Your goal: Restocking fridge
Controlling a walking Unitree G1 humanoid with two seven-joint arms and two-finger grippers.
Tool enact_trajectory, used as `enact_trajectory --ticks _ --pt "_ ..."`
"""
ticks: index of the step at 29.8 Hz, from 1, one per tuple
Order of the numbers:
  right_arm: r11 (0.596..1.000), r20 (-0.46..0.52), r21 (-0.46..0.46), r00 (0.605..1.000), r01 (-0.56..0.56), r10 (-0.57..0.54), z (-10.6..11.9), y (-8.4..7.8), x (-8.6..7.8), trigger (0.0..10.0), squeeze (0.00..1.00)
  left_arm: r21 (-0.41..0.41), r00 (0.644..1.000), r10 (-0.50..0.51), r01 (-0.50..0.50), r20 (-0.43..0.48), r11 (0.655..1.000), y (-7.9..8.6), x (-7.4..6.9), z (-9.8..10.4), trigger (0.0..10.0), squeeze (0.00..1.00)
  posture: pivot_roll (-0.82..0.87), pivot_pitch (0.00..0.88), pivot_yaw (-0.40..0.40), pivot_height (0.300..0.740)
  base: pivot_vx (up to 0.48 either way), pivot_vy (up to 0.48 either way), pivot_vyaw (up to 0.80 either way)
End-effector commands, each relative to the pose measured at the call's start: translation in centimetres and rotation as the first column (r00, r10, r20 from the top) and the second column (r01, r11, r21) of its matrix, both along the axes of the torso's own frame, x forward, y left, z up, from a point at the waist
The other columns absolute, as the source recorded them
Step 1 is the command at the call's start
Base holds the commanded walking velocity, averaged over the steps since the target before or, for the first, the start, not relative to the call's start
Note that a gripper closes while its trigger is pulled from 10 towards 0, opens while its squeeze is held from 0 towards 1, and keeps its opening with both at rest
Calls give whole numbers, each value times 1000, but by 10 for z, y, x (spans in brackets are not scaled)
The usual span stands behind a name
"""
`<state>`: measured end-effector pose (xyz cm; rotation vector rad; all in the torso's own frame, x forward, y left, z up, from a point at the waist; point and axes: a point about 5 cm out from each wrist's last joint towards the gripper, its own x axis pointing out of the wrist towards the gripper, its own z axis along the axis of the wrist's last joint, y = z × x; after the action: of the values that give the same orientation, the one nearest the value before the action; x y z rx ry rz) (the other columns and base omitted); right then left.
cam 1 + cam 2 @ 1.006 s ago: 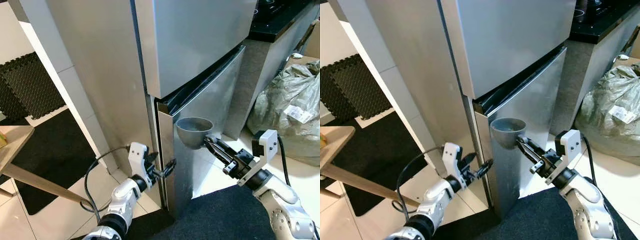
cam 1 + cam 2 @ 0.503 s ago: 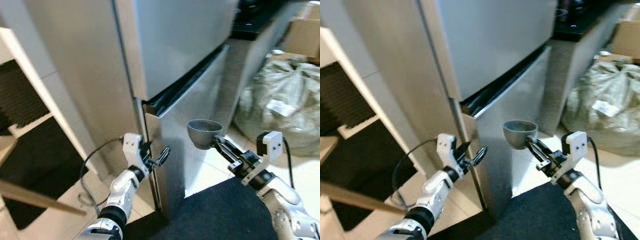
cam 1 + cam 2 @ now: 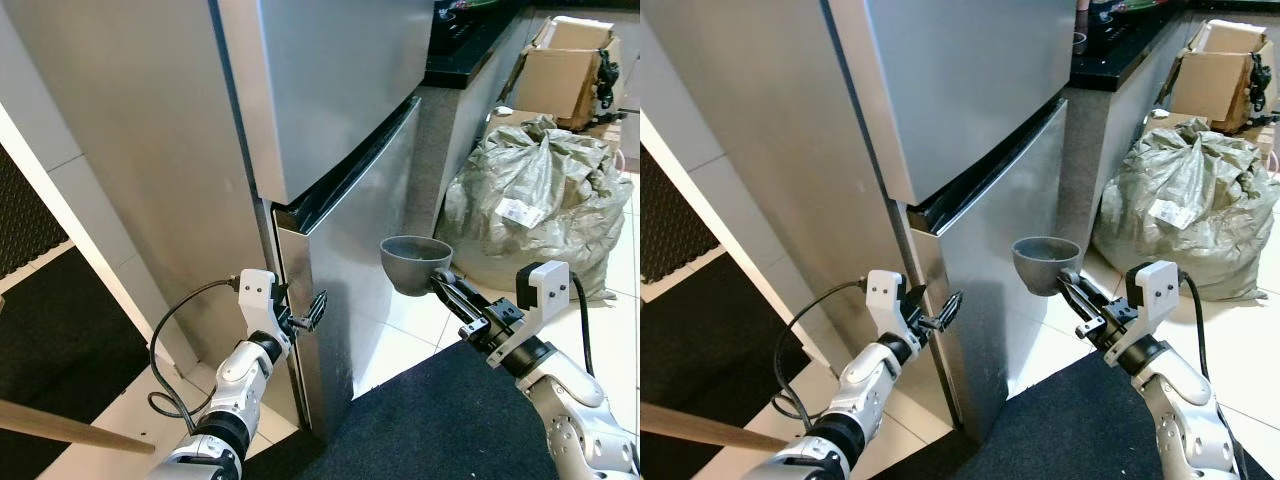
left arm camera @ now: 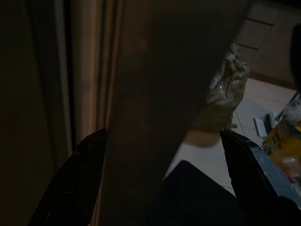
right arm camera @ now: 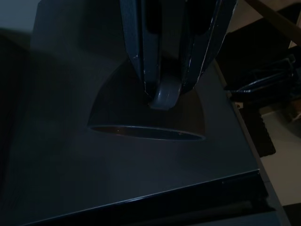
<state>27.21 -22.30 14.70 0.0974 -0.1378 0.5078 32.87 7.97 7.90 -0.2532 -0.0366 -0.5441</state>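
The tall stainless-steel fridge (image 3: 330, 130) stands shut above, while its lower silver door (image 3: 345, 270) sits slightly ajar, a dark gap showing along its top edge. The left tool (image 3: 308, 314) is at that door's near corner, its two black fingers (image 4: 80, 174) spread wide with the door's edge between them, one finger on each side; I cannot tell whether either finger touches the metal.

Off to the other side, the right tool (image 3: 447, 289) grips a small grey plastic bowl (image 3: 415, 263), its fingers pinched narrow on the bowl's small handle, so the bowl hangs out in front of the fingertips, upright, close before the lower door's face. Beyond the right tool lie a bulging grey woven sack (image 3: 535, 205) on the tiled floor and cardboard boxes (image 3: 560, 80) behind it.

The bowl looks light and rigid, so a handle pinch should carry it, though smooth plastic held at one side may swivel if bumped. The door is stiff, likely heavy, and probably held by its seal; its slick steel offers little grip, so hooking behind the free edge near the corner seems the best hold.
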Motion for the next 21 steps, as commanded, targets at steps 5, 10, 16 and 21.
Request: enact_trajectory --ticks 5,10,16,21 --pt "1000 18 2 1000 -6 6 1 2 1 10000 0 40 996 -37 34 77 999 2 4 11 10000 0 -182 55 95 740 0 0 0" --pt "1000 19 1 1000 -11 11 1 3 1 10000 0 24 990 -31 28 139 999 3 11 27 10000 0 -181 54 96 740 0 0 0" --pt "1000 21 1 1000 -12 12 1 3 1 10000 0 0 967 -167 171 194 985 -9 8 36 10000 0 -180 56 97 740 0 0 0" --pt "1000 23 0 1000 -7 7 1 2 1 10000 0 0 926 -306 314 222 949 -24 -2 38 10000 0 -181 57 97 740 0 0 0"
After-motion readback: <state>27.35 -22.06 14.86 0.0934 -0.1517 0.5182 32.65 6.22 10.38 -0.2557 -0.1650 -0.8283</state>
